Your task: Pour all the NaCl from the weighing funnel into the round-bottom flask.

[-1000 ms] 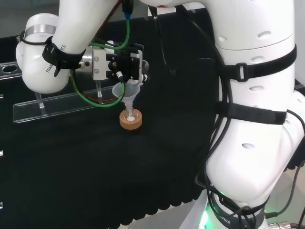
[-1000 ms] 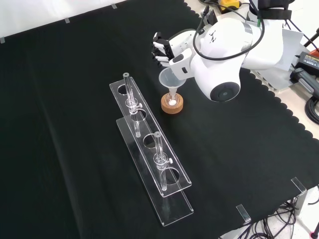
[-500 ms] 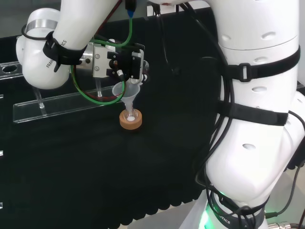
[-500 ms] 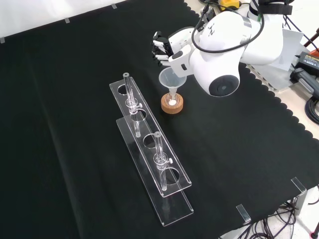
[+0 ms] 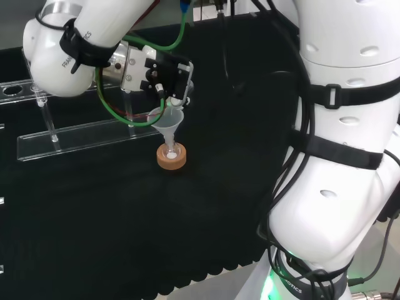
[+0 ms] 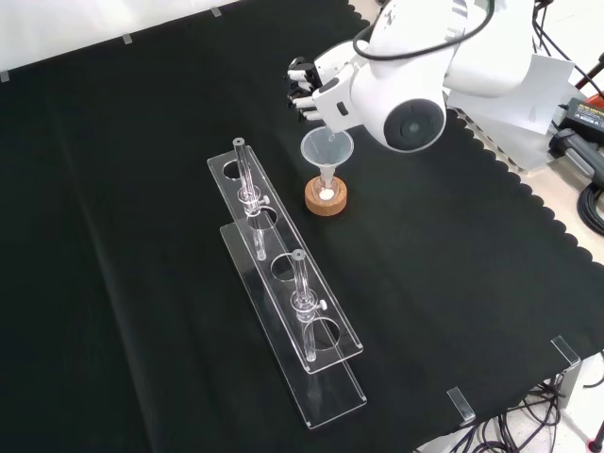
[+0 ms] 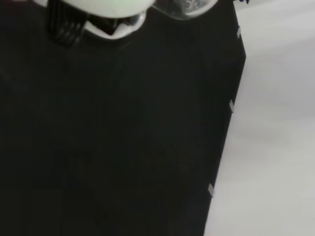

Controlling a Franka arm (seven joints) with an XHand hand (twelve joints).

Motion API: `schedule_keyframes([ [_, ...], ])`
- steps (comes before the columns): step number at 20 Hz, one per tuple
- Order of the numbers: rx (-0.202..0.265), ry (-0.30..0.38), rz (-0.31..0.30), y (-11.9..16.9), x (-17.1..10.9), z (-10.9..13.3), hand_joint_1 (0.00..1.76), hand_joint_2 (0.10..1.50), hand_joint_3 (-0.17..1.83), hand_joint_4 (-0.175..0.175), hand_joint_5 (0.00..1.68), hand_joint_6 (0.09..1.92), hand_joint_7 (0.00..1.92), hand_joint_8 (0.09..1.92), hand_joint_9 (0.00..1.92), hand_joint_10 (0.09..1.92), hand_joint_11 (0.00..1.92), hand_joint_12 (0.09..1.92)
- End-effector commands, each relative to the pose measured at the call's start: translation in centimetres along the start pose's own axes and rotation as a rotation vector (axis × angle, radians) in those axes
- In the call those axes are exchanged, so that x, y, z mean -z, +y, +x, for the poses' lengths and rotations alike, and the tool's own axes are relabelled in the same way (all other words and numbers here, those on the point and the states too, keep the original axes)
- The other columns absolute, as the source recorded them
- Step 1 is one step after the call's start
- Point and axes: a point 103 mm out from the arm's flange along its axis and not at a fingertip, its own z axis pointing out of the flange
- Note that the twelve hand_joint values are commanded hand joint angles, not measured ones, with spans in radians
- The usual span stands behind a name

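A clear plastic funnel (image 5: 167, 124) (image 6: 327, 148) stands with its stem in the small round-bottom flask (image 5: 171, 151) (image 6: 326, 191). The flask sits on a cork ring (image 5: 171, 162) (image 6: 327, 201) and has white powder at its bottom. The hand (image 5: 165, 76) (image 6: 310, 87) hovers just above the funnel's rim, fingers curled. A small clear piece, the weighing funnel (image 7: 189, 6), shows beside the blurred white hand (image 7: 98, 12) in the wrist view. In the head view its lower end (image 5: 164, 112) dips over the funnel's mouth.
A long clear acrylic rack (image 6: 283, 283) (image 5: 81, 134) with upright glass tubes stands to the left of the flask in the front view. The arm's white links (image 5: 337, 150) (image 6: 415, 94) rise beside the flask. The cloth's edge (image 7: 231, 103) shows in the wrist view.
The arm's links and the hand have turned a little above the funnel. Funnel, flask and rack have stayed put.
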Motion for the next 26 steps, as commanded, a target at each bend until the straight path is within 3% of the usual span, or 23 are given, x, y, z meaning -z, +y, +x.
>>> schedule_keyframes([
  [1, 0.013, 0.087, -0.005, 0.1, -0.5, -0.5, 1.12, 0.67, 0.60, 0.175, 1.32, 0.57, 0.81, 0.69, 1.25, 0.09, 1.06, 0.86],
  [14, 0.026, 0.155, 0.005, 0.5, -1.7, -0.9, 1.12, 0.67, 0.60, 0.175, 1.31, 0.57, 0.81, 0.69, 1.26, 0.09, 1.06, 0.86],
  [26, 0.021, 0.310, 0.012, 1.1, -3.8, -2.2, 1.12, 0.67, 0.60, 0.175, 1.31, 0.58, 0.81, 0.69, 1.26, 0.09, 1.06, 0.86],
])
